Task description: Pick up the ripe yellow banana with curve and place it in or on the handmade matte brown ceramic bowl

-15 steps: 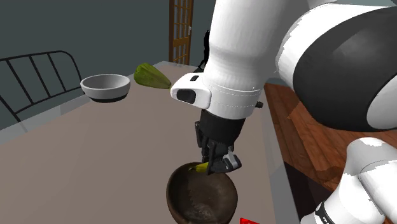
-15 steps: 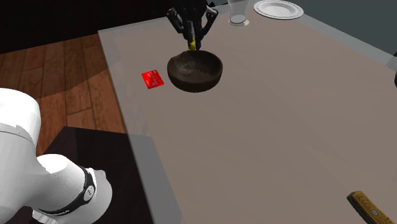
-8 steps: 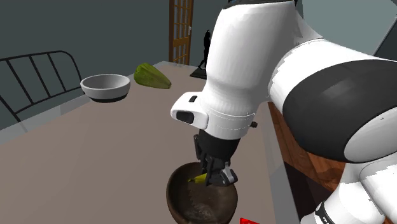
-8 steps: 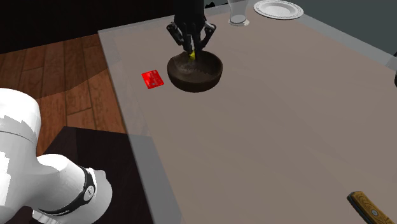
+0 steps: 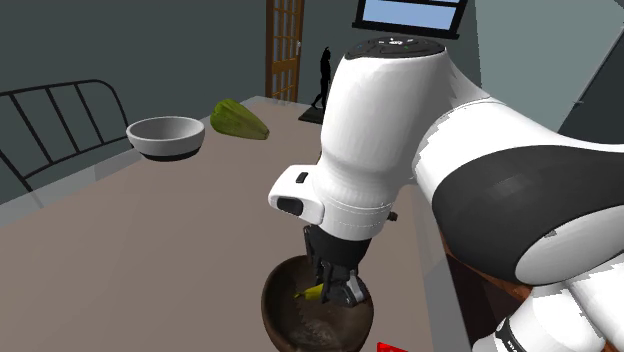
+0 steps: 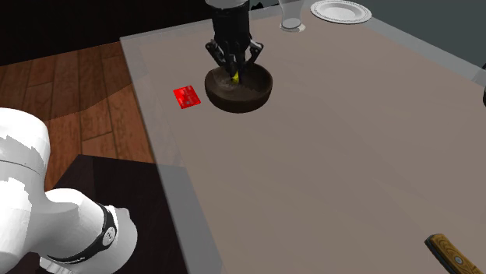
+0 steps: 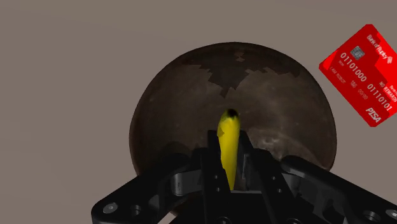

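While the gripper (image 7: 229,159) hangs right over the brown bowl (image 7: 172,108), its two black fingers are clamped on the banana (image 7: 229,143), one finger on each side, nothing else between them. Banana is yellow with a dark tip and points away from the gripper, down toward the middle of the bowl's inside. Shoulder view: fingertips sit about at bowl rim level and the banana's free end is inside the bowl, below the rim. Can't tell if the tip touches the bowl's bottom. Bowl is dark brown, mottled and matte inside, upright on the grey-brown table (image 6: 350,156). Red card (image 7: 366,76) with white print lies flat on the table just beside the bowl, not touching it. Second exterior view: clear glass (image 6: 291,14) and white plate (image 6: 340,11) stand past the bowl, well apart from it, glass nearer the bowl than the plate. Brown-handled thing (image 6: 456,254) lies far from the bowl, partly cut off by the picture's edge, can't tell what it is. Shoulder view: grey bowl (image 5: 167,137) and a green lumpy thing (image 5: 238,119) sit side by side, well apart from the brown bowl. White arm comes down onto the bowl from above.
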Robot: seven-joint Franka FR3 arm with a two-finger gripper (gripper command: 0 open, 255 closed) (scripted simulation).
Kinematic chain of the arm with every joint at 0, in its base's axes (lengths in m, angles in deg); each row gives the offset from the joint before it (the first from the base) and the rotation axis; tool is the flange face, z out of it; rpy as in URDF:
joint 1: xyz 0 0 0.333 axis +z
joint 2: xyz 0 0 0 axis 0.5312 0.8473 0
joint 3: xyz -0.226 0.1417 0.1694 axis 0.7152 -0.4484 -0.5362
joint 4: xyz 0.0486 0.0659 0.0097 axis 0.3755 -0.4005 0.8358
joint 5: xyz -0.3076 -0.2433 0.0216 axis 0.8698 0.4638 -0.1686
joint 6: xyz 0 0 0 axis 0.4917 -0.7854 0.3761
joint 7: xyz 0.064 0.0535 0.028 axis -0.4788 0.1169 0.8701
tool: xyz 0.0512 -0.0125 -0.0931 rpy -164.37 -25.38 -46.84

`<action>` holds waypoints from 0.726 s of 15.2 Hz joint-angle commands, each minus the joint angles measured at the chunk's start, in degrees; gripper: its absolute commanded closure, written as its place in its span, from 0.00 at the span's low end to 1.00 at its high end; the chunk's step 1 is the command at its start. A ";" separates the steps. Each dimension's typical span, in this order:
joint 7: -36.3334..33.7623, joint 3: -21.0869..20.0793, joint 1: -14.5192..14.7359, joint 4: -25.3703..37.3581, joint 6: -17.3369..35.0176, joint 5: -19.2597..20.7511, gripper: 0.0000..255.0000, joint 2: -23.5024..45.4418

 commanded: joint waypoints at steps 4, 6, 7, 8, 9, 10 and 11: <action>-0.02 -0.01 0.01 -0.03 0.04 0.00 1.00 0.01; -0.02 -0.01 0.01 -0.03 0.04 0.00 0.00 0.01; -0.02 -0.01 0.01 -0.03 0.04 0.00 0.00 0.01; -0.02 -0.01 0.01 -0.03 0.04 0.00 0.00 0.01; -0.02 -0.01 0.01 -0.03 0.04 0.00 0.00 0.01; -0.02 -0.01 0.01 -0.03 0.04 0.00 0.00 0.01; 0.19 0.16 0.11 1.29 -1.98 -0.25 0.00 -0.75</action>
